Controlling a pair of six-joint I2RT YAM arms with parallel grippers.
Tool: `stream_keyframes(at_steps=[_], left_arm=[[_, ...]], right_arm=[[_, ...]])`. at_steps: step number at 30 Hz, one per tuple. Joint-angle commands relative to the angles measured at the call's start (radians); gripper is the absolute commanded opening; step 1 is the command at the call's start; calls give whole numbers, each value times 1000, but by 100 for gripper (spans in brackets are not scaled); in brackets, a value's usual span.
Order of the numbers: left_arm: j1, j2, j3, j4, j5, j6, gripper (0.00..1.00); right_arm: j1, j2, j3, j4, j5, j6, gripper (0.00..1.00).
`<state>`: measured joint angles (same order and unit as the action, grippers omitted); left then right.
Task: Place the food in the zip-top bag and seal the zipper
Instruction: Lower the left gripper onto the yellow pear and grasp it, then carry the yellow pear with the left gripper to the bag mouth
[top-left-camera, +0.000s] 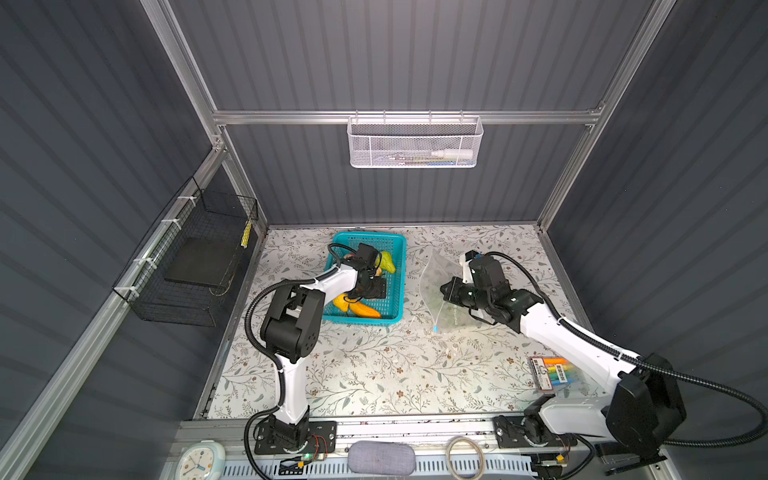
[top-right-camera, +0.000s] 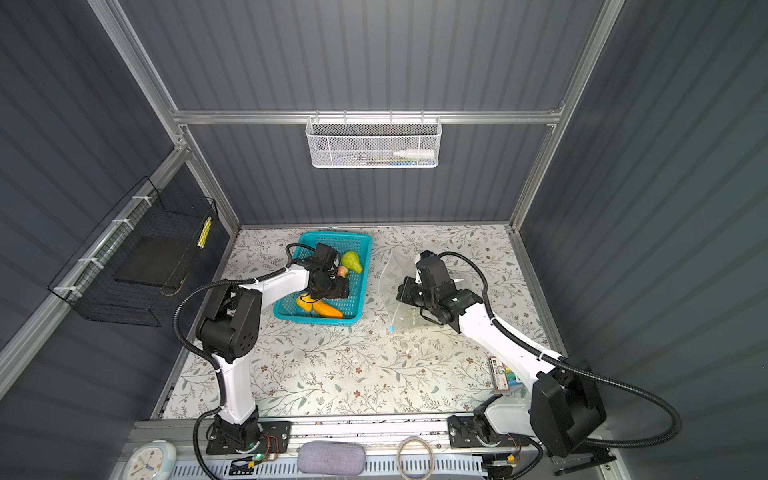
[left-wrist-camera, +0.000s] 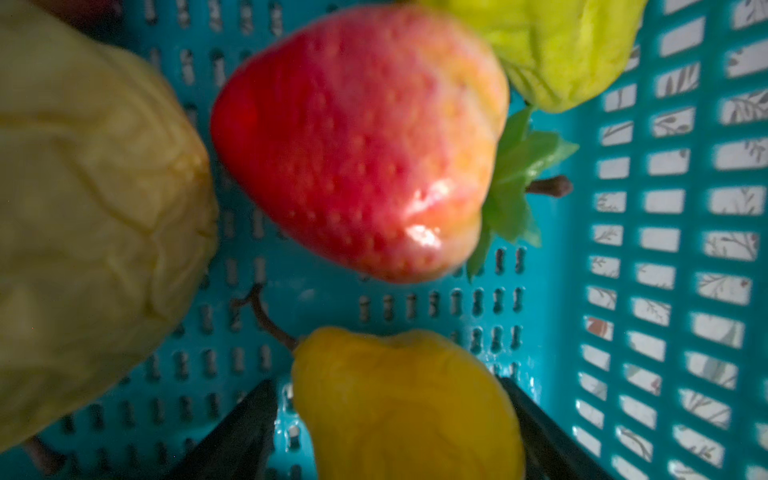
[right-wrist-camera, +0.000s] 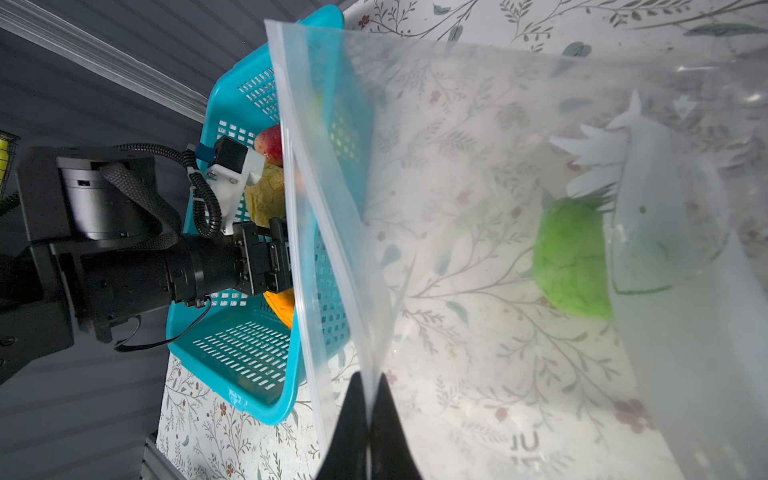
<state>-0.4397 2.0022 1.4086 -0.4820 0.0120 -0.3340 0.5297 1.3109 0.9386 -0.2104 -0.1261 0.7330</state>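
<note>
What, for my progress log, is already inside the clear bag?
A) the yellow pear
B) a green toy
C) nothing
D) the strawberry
B: a green toy shows through the bag; the strawberry and yellow pear are in the basket.

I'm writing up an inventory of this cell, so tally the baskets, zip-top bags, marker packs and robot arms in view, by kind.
Baskets: 3, the teal basket, white mesh basket and black wire basket
Bags: 1, the zip-top bag
Packs: 1, the marker pack
Arms: 2, the left arm and right arm
Total: 7
</note>
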Motion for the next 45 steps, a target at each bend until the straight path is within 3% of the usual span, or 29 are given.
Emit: stream_keyframes(at_steps=[1,8,19,25,28,37,45], left_arm=[[1,17,41,1,27,-12,83],[1,10,37,-2,19,-3,74],[1,15,15,1,28,-8,77],[1,14,15,6,37,-7,57],[1,-4,15,10,42,-10,53],[1,-151,15,10,80,-22,54],[-1,-352,-84,150,217,-94,55]], right_arm=[[-4,-5,-5,-3,5,-1,0],[-4,-4,-8,-4,4,-1,0],[-4,-8,-11,-1,9,0,0],[-4,-9,-7,-4,9,0,0],[-4,-7,-4,-6,11,0,0],[-4,1,11,-5,11,0,0],[-6,3,19,2,3,4,0]])
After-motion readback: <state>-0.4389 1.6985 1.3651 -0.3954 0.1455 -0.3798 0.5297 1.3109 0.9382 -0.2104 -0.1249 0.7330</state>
